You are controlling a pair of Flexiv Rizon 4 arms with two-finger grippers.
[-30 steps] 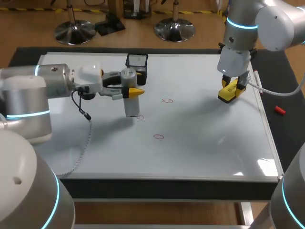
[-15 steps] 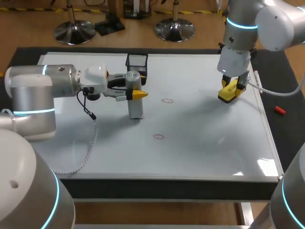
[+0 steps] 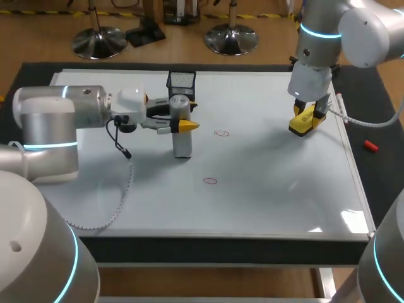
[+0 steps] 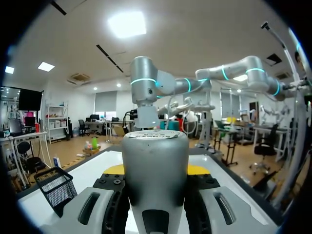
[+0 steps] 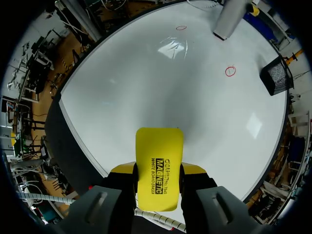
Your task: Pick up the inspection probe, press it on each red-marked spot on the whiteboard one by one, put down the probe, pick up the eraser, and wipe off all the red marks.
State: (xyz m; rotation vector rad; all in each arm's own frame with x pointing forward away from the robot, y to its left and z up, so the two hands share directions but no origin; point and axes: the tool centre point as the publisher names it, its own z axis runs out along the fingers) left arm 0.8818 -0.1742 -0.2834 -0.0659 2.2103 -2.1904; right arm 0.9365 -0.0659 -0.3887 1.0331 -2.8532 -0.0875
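Nudged right again, left gripper clamps the inspection probe upright between its fingers, base on the whiteboard mid-left; right gripper pinches the yellow eraser near the whiteboard's far right side

The tall grey metal cylinder of the inspection probe stands on the white whiteboard and covers the patch under its foot. From the left wrist, its lower end runs off the edge, and it masks most of the yellow tips of the left gripper. The flat yellow eraser likewise covers the tips of the right gripper.
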